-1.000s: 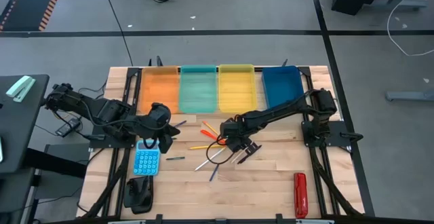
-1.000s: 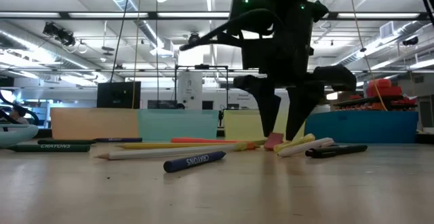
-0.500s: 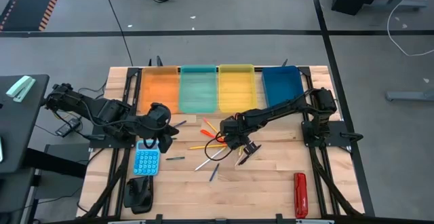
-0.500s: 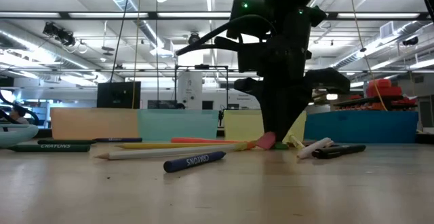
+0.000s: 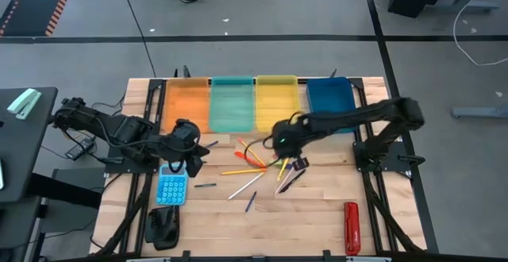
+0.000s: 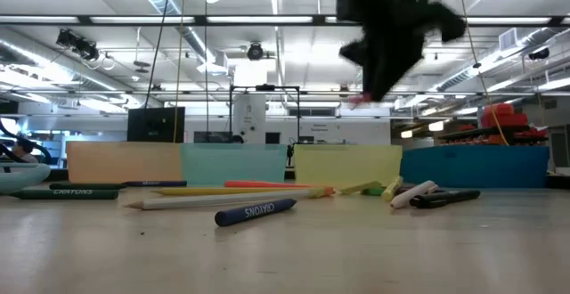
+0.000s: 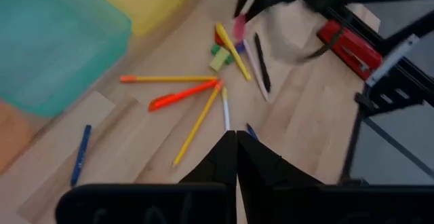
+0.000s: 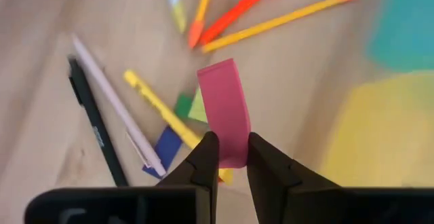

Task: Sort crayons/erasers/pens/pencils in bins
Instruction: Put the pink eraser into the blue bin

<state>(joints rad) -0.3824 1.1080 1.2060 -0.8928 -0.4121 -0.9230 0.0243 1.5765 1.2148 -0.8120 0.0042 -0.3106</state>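
Item 1: right pincer [image 8: 228,157]. From my station I see it lifted clear of the bench [image 5: 317,214], above the scattered pile just in front of the yellow bin [image 5: 277,103]. Its fingers are closed on a pink eraser [image 8: 225,113], which sticks up between the tips; in the low view the pink eraser shows as a small pink spot under the dark arm, high above the bench.

Item 2: left pincer [image 7: 236,157]. Fingers pressed together, nothing between them. It hangs over the bench in front of the orange bin [image 5: 185,103], just above the light-blue calculator [image 5: 171,186].

Item 3: bins, four in a row at the far edge of the bench: orange bin, teal bin [image 5: 232,103], yellow bin, dark blue bin [image 5: 329,101].

Item 4: loose stock on the bench in front of the yellow bin. Long yellow pencil [image 8: 279,22] and orange-red sticks [image 8: 236,11] lie fanned out together. A pale pink-white pen [image 8: 112,104] lies beside a black pen [image 8: 96,125], almost parallel. A yellow stick [image 8: 161,110] crosses near a green eraser [image 8: 183,104], a yellow-green eraser [image 8: 197,108] and a blue eraser [image 8: 163,148], all close together beneath the raised pincer.

Item 5: a blue crayon [image 6: 255,212] lies alone, nearer the front of the bench than the yellow bin's pile.

Item 6: a red oblong tool [image 5: 351,227], near the bench's front right corner, well apart from the yellow bin.
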